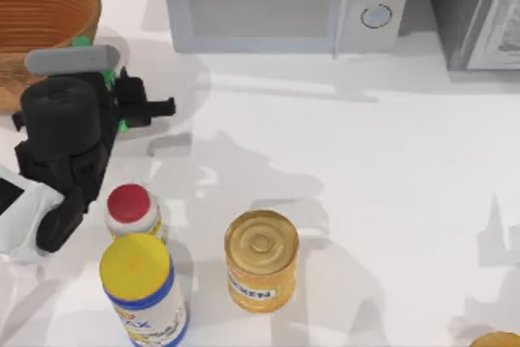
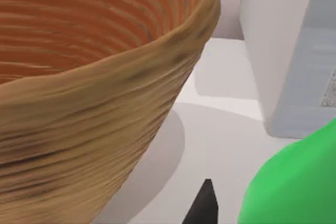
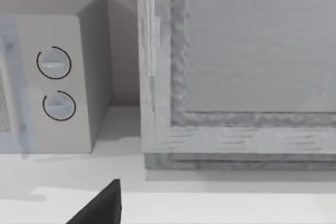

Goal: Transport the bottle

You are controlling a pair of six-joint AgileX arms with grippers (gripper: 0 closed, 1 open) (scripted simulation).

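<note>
Your left pincer [image 1: 114, 79] pinched the bottle [image 2: 294, 182] near the table's [image 1: 366, 168] left side, just beside the wicker basket [image 1: 41, 22]. I could not tell your right pincer's [image 3: 100, 208] state.

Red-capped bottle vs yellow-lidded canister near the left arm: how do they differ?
The red-capped bottle is slimmer with a small red cap; the yellow-lidded canister is wider with a broad yellow lid. The canister's wall is blue and white, the bottle's pale. Both stand upright side by side on the table.
</note>
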